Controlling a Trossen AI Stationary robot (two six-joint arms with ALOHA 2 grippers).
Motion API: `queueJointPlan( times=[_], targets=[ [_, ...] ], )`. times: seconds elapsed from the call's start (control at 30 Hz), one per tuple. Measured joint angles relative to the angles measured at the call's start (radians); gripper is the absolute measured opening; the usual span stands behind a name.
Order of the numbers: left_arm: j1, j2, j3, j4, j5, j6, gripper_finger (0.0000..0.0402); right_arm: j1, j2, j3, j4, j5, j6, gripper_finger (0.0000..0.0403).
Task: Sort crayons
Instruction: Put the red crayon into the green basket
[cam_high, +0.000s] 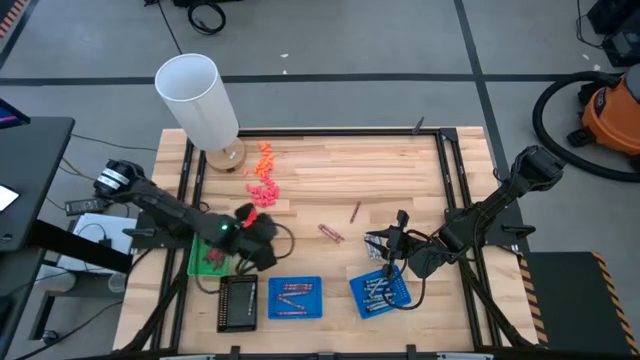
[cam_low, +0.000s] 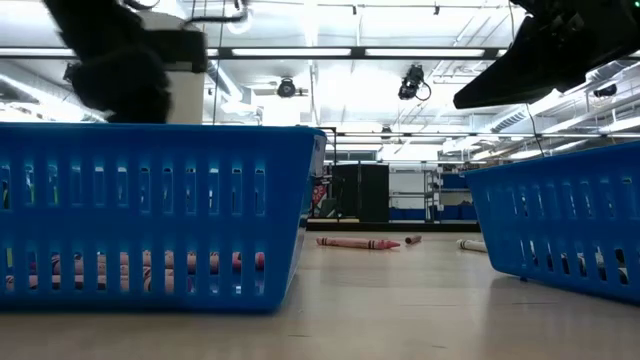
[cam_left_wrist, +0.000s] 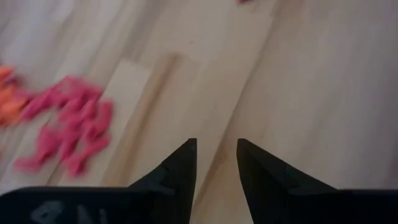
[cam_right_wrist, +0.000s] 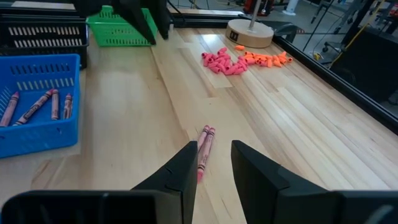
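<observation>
The wooden worktop (cam_high: 400, 170) carries everything. Near its far left corner stands a tall white cylinder (cam_high: 197, 98) on a round wooden base (cam_high: 226, 157). Along the near edge sit four small trays: a green tray (cam_high: 203, 262) at the left edge, a black tray (cam_high: 238, 303) beside it, a blue tray (cam_high: 295, 298) toward the middle, and a second blue tray (cam_high: 381, 291) right of the middle.

The left gripper (cam_high: 258, 240) hangs just beside the green tray, toward the middle of the worktop; its fingers (cam_left_wrist: 180, 171) stand a narrow gap apart with nothing between them. The right gripper (cam_high: 392, 247) hovers over the far edge of the second blue tray, its fingers (cam_right_wrist: 183, 168) likewise a narrow gap apart and empty.

A heap of small pink pieces (cam_high: 264, 192) and orange pieces (cam_high: 265, 156) lies near the base of the cylinder (loose, not in any tray).

The crayons are split between trays and bare wood. Several reddish crayons (cam_high: 294, 297) lie in the middle blue tray, and more sticks (cam_high: 378, 290) lie in the second blue tray. Something reddish (cam_high: 213, 256) shows in the green tray, too small to identify. Two crayons (cam_high: 330, 233) lie side by side, touching, near the middle of the worktop, and a single crayon (cam_high: 356, 211) lies apart from them, a little farther from the near edge.
</observation>
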Motion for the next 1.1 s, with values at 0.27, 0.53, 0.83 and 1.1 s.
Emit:
queueJointPlan(
  times=[0.27,0.53,0.83,1.1],
  targets=[
    [0.148,0.133,0.000,0.308,0.146,0.277,0.0123,0.000,0.000,0.000,0.000,0.000,-0.004,0.0108],
    [0.243,0.232,0.000,0.600,0.273,0.468,0.0123,0.000,0.000,0.000,0.000,-0.001,-0.009,0.0108],
    [0.287,0.326,0.000,1.012,0.277,0.659,0.0123,-0.005,0.000,0.000,-0.004,-0.001,-0.019,0.0108],
    [0.331,0.499,0.070,1.296,0.263,0.603,0.0123,-0.014,0.000,0.000,-0.008,0.026,-0.016,0.0108]
  ],
)
